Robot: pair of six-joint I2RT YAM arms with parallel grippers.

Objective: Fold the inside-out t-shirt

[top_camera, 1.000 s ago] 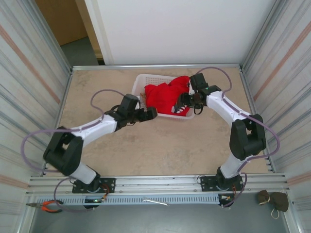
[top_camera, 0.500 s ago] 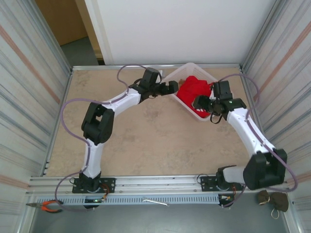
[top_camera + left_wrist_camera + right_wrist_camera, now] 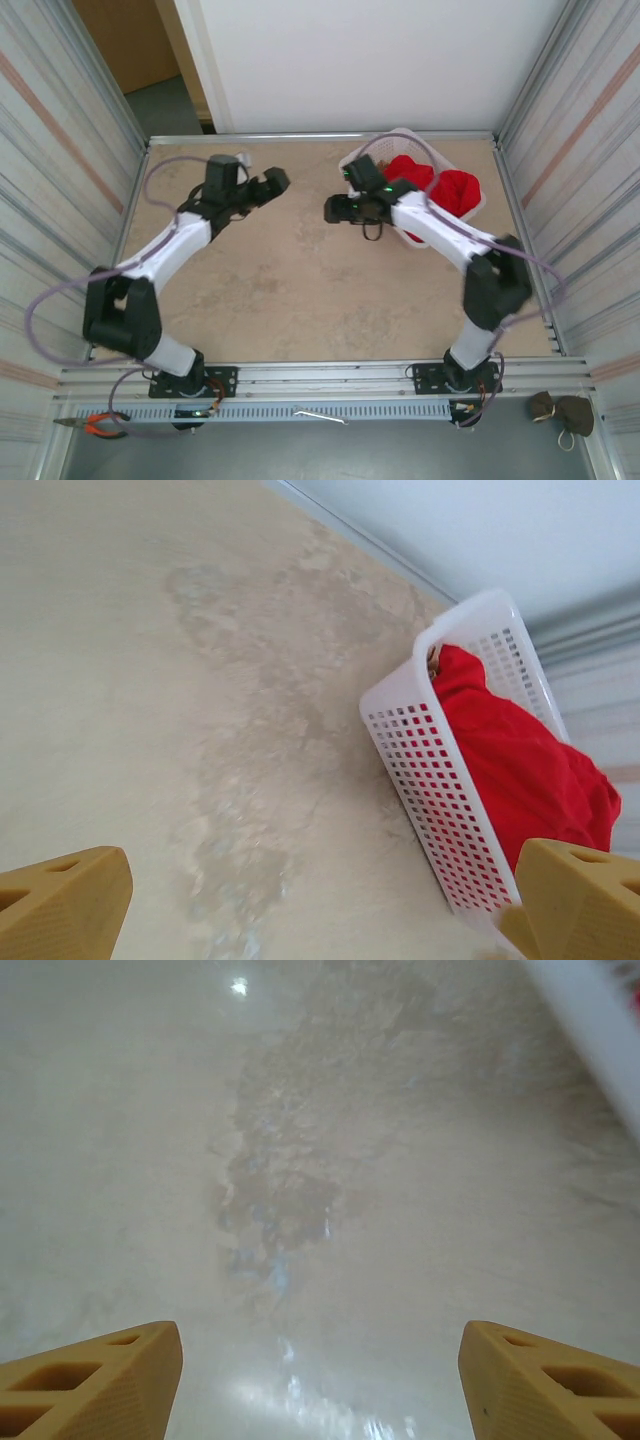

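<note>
Inside-out t-shirt [image 3: 458,190], bright red and soft, bunched in a white perforated plastic basket [image 3: 400,137] at the desk's far right corner, heaped above the rim with no readable long axis. Lies close behind the fingertips of the right hand [image 3: 332,211], off to its right. That hand spread wide and empty over bare, mottled beige desk [image 3: 300,290], pointing away from the basket. Well apart from the left hand [image 3: 277,183], likewise wide and empty, facing the basket's mesh wall. Right arm nearer; probably needs turning round toward the basket.
</note>
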